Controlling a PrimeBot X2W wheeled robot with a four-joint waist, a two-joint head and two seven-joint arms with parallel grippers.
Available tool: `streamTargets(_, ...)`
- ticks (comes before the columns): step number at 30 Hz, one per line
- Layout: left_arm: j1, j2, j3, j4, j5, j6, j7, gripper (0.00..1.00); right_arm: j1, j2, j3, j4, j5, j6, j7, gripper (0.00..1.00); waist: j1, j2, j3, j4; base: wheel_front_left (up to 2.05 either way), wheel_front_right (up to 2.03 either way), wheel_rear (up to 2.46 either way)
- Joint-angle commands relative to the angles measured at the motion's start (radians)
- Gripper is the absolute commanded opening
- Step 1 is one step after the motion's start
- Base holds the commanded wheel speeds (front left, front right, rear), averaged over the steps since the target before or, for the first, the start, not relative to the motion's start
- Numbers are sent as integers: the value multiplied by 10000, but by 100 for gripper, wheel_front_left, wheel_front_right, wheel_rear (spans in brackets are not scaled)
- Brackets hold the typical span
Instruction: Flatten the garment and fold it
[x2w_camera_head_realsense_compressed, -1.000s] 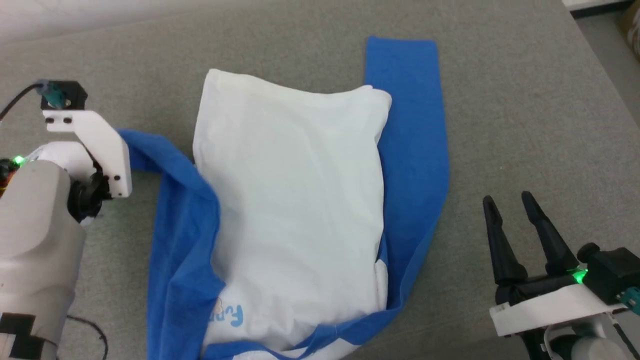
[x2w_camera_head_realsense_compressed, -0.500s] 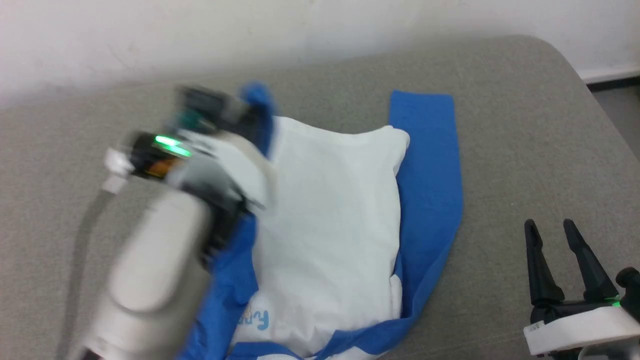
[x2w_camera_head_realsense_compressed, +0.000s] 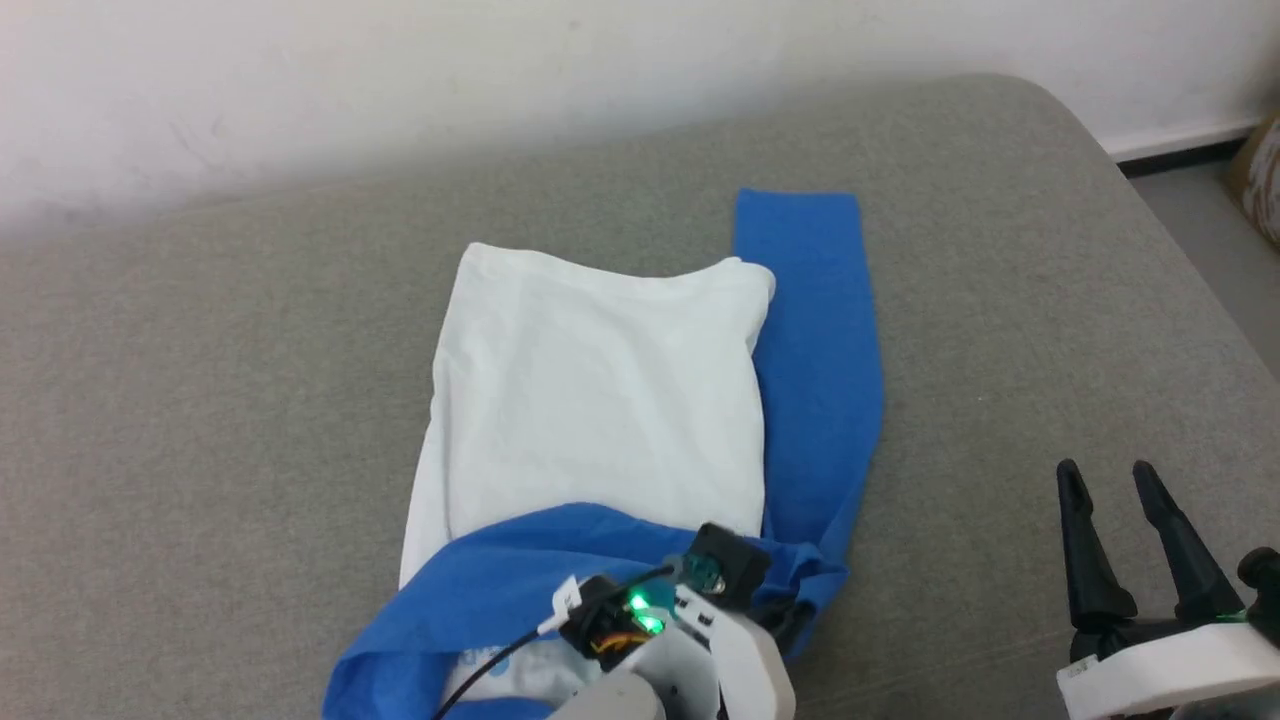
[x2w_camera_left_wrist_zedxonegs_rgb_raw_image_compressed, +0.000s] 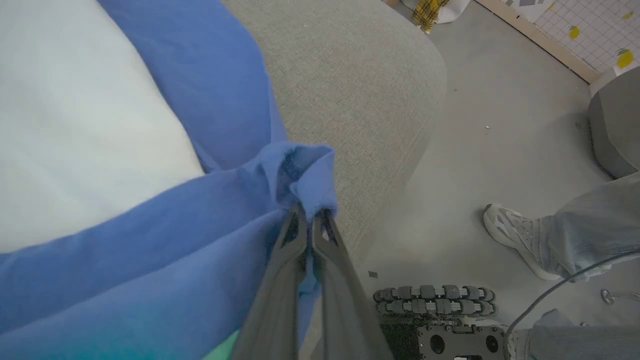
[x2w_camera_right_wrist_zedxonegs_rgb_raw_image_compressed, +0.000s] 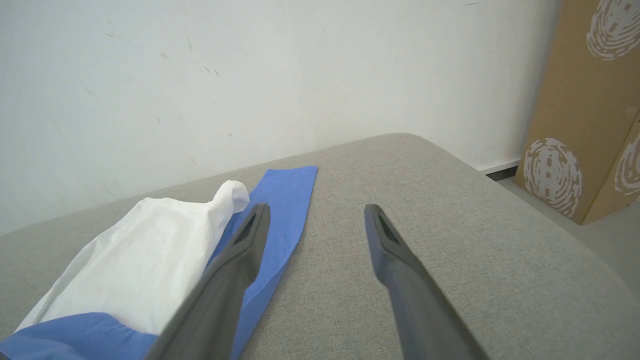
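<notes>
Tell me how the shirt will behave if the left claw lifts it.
Likely floppy: the garment bunches where the left claw is shut on its blue cloth. Probably light: the thin fabric lies wrinkled on the grey surface. Lifted, it would likely drape and trail, not hold shape.

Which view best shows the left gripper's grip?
Left wrist view: the left gripper is shut on the garment's blue fold. Head view: its fingers are hidden behind its wrist. Right wrist view: the garment's far part.
</notes>
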Motion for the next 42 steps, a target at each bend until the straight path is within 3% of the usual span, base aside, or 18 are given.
streamTargets(1, 102, -17, -126, 254, -161, -100, -331, 0, 19, 30, 17, 64, 77, -9, -6, 100, 0, 0, 173, -104, 0, 0, 0)
streamTargets(2, 106, -25, -248, 390, -307, -117, -571, 42, -3, 30, 25, 121, 93, -9, -4, 100, 0, 0, 209, -94, 0, 0, 0)
streamTargets(3, 70, -29, -383, 403, -461, -114, -903, 100, -35, 30, 50, 172, 94, -9, -3, 100, 0, 0, 250, -90, 0, 0, 0)
streamTargets(8, -401, -34, -675, 156, -689, 106, -2879, 100, -153, 30, 63, 335, 29, -9, -66, 100, 0, 0, 241, 159, 0, 0, 0)
streamTargets(13, -517, 31, -36, -315, -628, 587, -4459, 100, -162, 30, -17, 376, -152, -9, -14, 100, 0, 0, -46, 529, 0, 0, 0)
streamTargets(22, 406, 1210, 2826, -2131, 13, 2232, -4928, 100, -218, 30, -291, 569, -380, -9, 312, 100, 0, 0, -374, 1166, 0, 0, 0)
streamTargets(26, 1147, 1528, 4154, -2951, 610, 2724, -4932, 100, -443, 30, -457, 1050, -306, -9, 668, 100, 0, 0, -322, 1496, 0, 0, 0)
streamTargets(33, 2225, 1840, 5836, -4073, 1289, 2986, -4933, 100, -2102, -569, -883, 2851, 507, -9, 1570, 100, 0, 0, 278, 2114, 0, 0, 0)
streamTargets(42, 2299, 1436, 6650, -5386, 1701, 2628, -4934, 100, -6400, -2547, -1233, 6272, 2402, -9, 4012, 100, 0, 0, 2222, 2901, 0, 0, 0)
